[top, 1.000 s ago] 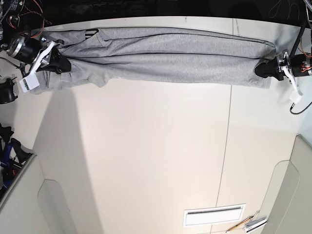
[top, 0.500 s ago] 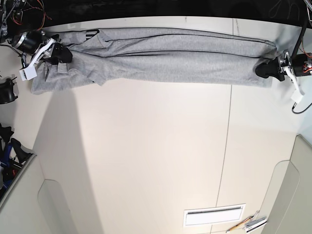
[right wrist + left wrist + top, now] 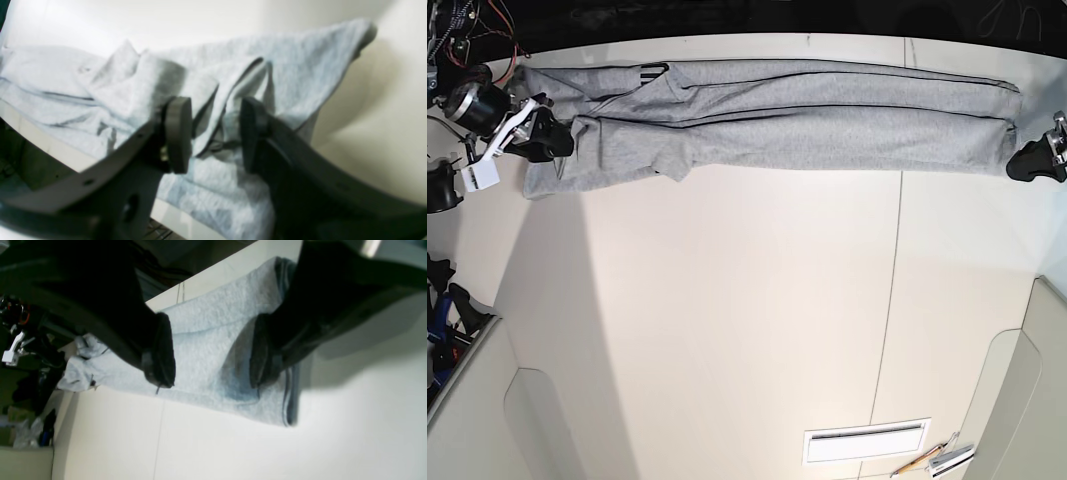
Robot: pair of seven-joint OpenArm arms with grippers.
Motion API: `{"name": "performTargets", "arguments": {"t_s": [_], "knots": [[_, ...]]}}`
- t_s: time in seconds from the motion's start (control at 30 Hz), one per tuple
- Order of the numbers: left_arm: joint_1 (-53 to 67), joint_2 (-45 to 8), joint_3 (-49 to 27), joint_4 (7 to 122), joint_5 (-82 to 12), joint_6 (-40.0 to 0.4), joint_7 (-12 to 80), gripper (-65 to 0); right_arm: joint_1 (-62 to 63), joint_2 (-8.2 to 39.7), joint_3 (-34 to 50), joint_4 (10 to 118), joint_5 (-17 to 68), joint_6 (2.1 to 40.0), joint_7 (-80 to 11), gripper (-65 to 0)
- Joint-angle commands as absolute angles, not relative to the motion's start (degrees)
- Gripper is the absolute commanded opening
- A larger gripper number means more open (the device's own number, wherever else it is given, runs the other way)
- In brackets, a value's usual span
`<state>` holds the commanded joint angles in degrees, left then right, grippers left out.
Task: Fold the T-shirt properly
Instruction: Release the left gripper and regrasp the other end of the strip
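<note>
The light grey T-shirt (image 3: 807, 115) lies folded into a long narrow strip along the far edge of the table. Its bunched sleeve end is at the view's left, its straight hem end at the right. My right gripper (image 3: 552, 140) sits at the bunched left end. In the right wrist view it (image 3: 215, 133) is open, with rumpled cloth (image 3: 110, 83) showing behind the gap. My left gripper (image 3: 1032, 160) is just off the right end. In the left wrist view it (image 3: 210, 373) is open above the hem end (image 3: 213, 340), holding nothing. No lettering shows.
The white table (image 3: 727, 320) has a seam (image 3: 895, 280) running front to back. A white slotted strip (image 3: 865, 441) and small tools (image 3: 939, 460) lie at the front right. Cables and hardware (image 3: 452, 30) crowd the far left corner.
The shirt strip has shifted to the right and lies flatter. My left gripper has let go and moved right, off the hem end. My right gripper has moved slightly nearer.
</note>
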<state>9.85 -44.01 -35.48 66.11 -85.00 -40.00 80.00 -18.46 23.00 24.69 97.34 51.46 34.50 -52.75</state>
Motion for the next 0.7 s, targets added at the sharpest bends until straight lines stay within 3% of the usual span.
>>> {"name": "performTargets", "arguments": {"t_s": [0.1, 0.27, 0.5, 0.7], "knots": [[11.1, -44.3, -36.2, 66.0, -81.3, -40.0, 78.9, -16.9, -18.5, 23.0, 24.7, 97.3, 51.7, 34.5, -52.7, -40.6], [16.1, -44.3, -35.9, 66.0, -69.7, -40.0, 67.8, -16.9, -18.4, 23.0, 24.7, 97.3, 52.6, 34.5, -52.8, -40.6], [18.4, -41.8, -35.7, 66.0, -71.2, -40.0, 68.6, -17.0, -18.4, 23.0, 24.7, 97.3, 53.0, 34.5, -52.7, -40.6], [18.4, -40.3, -30.9, 66.0, -71.1, -40.0, 68.6, -17.0, -18.5, 23.0, 24.7, 97.3, 53.2, 34.5, -53.0, -40.6]]}}
